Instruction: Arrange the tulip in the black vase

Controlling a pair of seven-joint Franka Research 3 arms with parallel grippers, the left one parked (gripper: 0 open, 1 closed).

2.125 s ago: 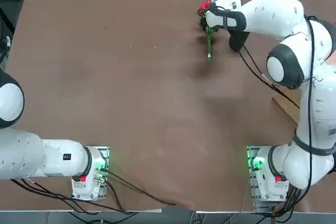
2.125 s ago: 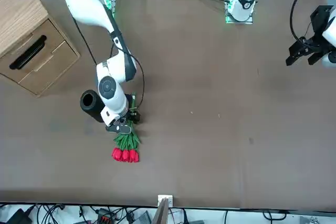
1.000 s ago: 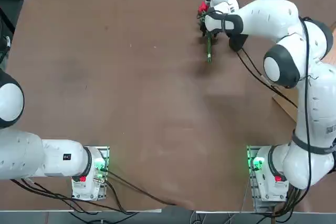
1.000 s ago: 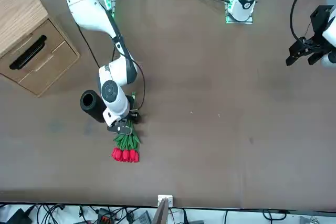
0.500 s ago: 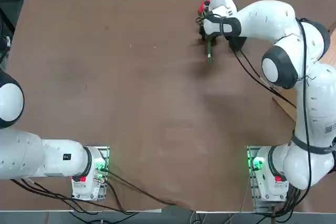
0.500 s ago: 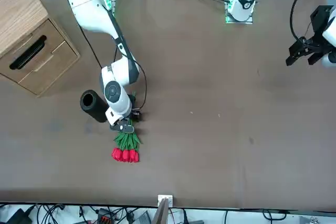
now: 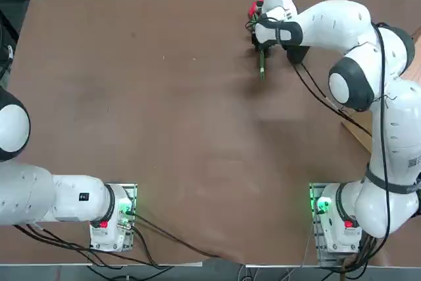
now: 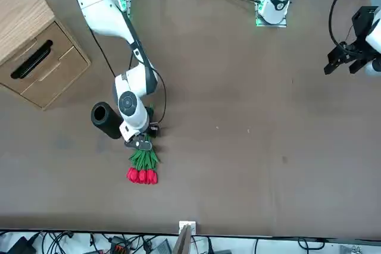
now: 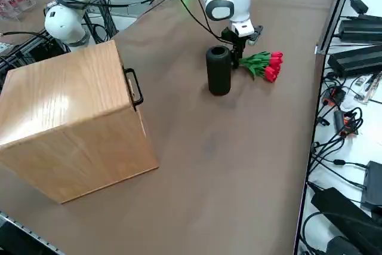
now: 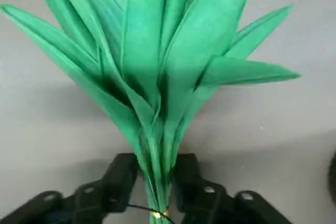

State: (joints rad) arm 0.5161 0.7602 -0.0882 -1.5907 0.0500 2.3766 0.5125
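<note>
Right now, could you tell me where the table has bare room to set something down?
The broad middle of the table is bare. It is crowded where the right gripper grips the tulip stems beside the black vase, near the wooden cabinet.

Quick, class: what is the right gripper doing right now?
Right gripper: closed on the tulip stems, bunch lying on the table.

Tulip flat on table, just beside upright black vase; right gripper astride stems; wooden cabinet well apart.
</note>
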